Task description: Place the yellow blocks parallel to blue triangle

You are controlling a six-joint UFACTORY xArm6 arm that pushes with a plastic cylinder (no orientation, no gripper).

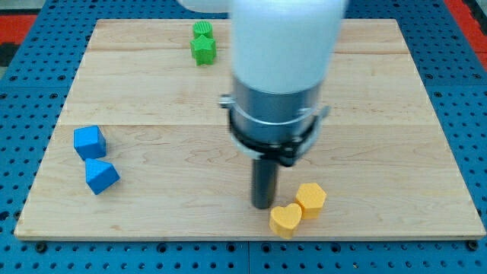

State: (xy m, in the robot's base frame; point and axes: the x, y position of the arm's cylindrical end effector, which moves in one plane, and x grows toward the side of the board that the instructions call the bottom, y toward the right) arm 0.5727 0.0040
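Two yellow blocks lie touching near the view's bottom, right of centre: a heart-shaped one point(286, 220) and a hexagonal one point(311, 199) just up and to its right. My tip point(264, 204) stands just left of the yellow pair, very close to the heart. A blue triangle-like block point(100, 176) lies at the view's left, with a blue cube point(89, 141) touching it just above. The arm's large white and grey body hides the board's upper middle.
Two green blocks sit together at the view's top, a round-edged one point(202, 30) above a star-like one point(203, 50). The wooden board point(380, 114) ends at a blue perforated surround point(23, 84) on all sides.
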